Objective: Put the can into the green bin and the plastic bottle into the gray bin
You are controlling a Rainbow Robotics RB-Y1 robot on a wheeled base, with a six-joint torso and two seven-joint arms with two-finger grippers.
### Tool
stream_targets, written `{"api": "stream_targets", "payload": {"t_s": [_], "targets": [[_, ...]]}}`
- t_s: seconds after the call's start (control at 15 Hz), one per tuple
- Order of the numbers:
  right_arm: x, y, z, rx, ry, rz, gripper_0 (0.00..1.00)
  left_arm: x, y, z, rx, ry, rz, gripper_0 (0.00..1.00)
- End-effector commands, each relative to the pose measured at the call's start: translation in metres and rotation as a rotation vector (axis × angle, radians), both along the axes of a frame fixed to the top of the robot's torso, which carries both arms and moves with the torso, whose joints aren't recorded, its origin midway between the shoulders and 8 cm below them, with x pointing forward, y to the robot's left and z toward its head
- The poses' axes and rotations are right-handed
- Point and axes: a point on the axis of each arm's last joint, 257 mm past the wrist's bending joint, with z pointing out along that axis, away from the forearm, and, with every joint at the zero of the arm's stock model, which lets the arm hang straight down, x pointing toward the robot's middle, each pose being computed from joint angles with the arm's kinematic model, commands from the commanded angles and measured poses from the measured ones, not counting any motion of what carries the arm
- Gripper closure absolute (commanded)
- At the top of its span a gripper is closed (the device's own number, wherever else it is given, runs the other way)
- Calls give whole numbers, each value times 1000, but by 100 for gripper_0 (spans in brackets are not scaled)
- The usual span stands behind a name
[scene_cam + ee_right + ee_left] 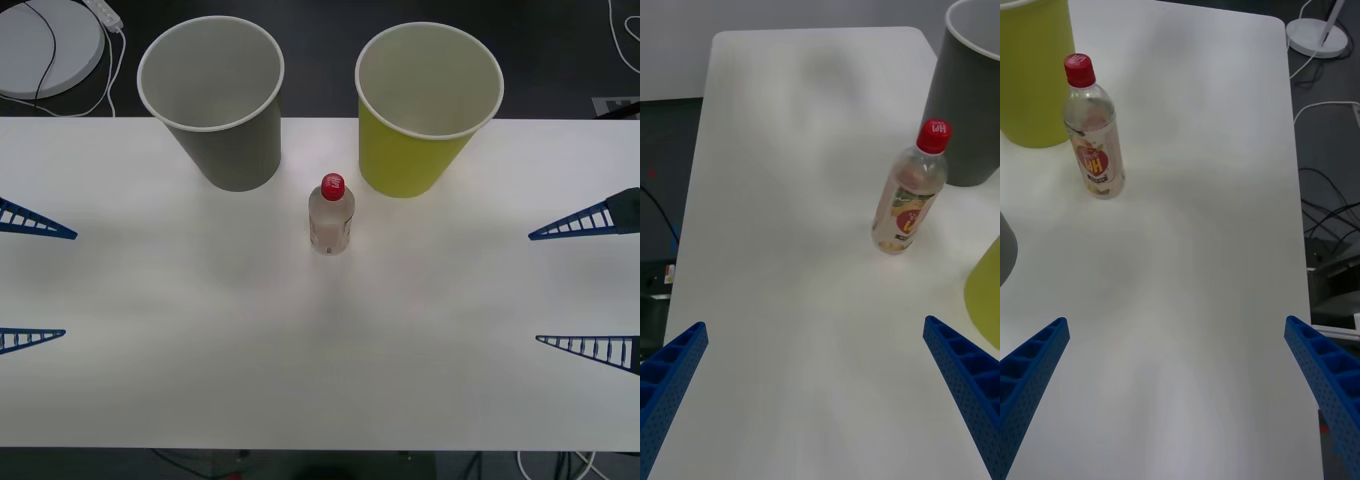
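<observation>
- Nearest us, the white tabletop (200,390) spreads bare across the near half of the scene, its front edge running just above a dark floor.
- At the table's left edge we see the left gripper (30,282), its two blue ribbed fingers (35,222) spread wide apart, nothing between them, poised above the white surface.
- At the right edge the right gripper (585,285) mirrors it: both blue ribbed fingers (580,222) splayed fully apart and holding nothing, well clear of the objects.
- Between the two arms, toward the far half of the table, we find the small clear plastic bottle with a red screw cap and red-and-white label (331,214), standing upright on the table and untouched by either gripper.
- Behind the bottle and to its left stands the large gray tapered paper-cup-shaped bin with a white rim (215,100), upright, its pale inside showing nothing in it.
- Behind the bottle and to its right stands the large yellow-green tapered paper-cup-shaped bin with a white rim (425,105), upright too, its pale inside likewise bare; the bottle sits just in front of the gap between the two bins.
- From the right wrist we see the bottle (910,199) near the gray bin (966,105); from the left wrist it stands (1091,127) just beside the green bin (1034,75).
- Beyond the far left corner, a round white lamp base (45,45) rests on the dark floor with cables trailing over it.
</observation>
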Motion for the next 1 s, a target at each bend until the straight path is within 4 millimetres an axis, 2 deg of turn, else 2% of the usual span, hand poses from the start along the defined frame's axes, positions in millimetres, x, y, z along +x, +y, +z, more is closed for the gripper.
{"api": "stream_targets", "payload": {"t_s": [0.07,0.33,1.0], "targets": [[6,1,3,15,-21,-24,0,0,0,0,0,0,0,0],[12,4,-3,57,-62,-121,0,0,0,0,0,0,0,0],[28,19,-40,245,12,-297,0,0,0,0,0,0,0,0]]}}
